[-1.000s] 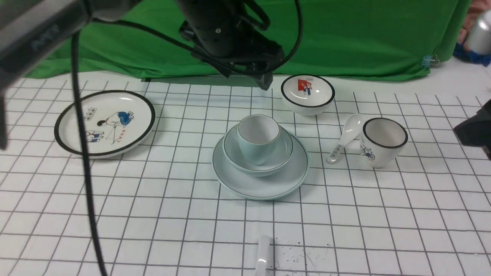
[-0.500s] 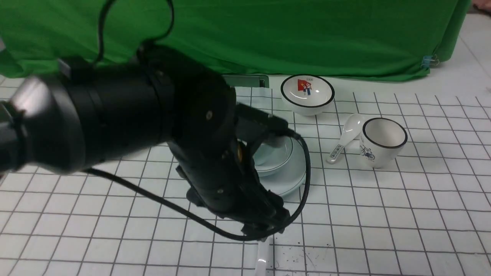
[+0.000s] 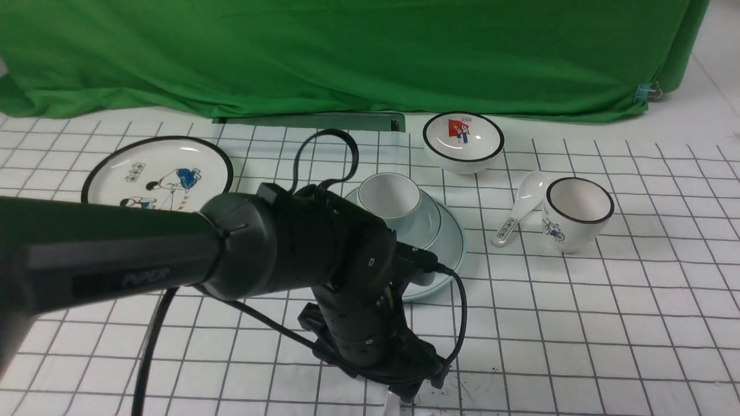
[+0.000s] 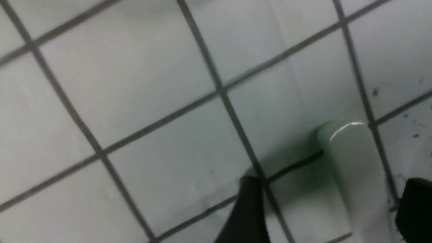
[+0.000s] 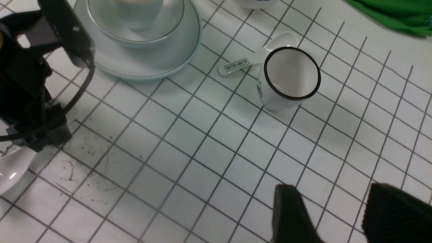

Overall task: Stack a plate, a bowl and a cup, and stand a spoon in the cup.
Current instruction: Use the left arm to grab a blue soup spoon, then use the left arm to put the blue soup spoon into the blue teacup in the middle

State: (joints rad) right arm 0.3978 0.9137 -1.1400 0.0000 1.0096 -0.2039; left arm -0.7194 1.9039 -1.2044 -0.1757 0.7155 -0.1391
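The plate [image 3: 448, 240] lies mid-table with the bowl [image 3: 430, 212] in it and the cup [image 3: 388, 196] standing in the bowl. The stack also shows in the right wrist view: plate [image 5: 152, 64], bowl [image 5: 170, 27], cup [image 5: 138, 15]. The plain white spoon [image 3: 393, 407] lies at the table's front edge, mostly hidden under my left arm. Its handle [image 4: 354, 162] lies between the two fingers of my left gripper [image 4: 332, 209], which is open and low over it [image 3: 404, 393]. The spoon's scoop [image 5: 13, 168] shows in the right wrist view. My right gripper [image 5: 341, 216] is open and empty above bare cloth.
A black-rimmed plate with cartoon figures [image 3: 159, 173] lies at the left. A black-rimmed bowl [image 3: 462, 141] stands at the back. A black-rimmed cup [image 3: 578, 214] and a printed spoon [image 3: 520, 211] lie at the right. A green cloth [image 3: 347, 58] hangs behind.
My left arm has swung from above the back of the stack down to the front edge, over the plain spoon. My right arm has left the front view's right edge.
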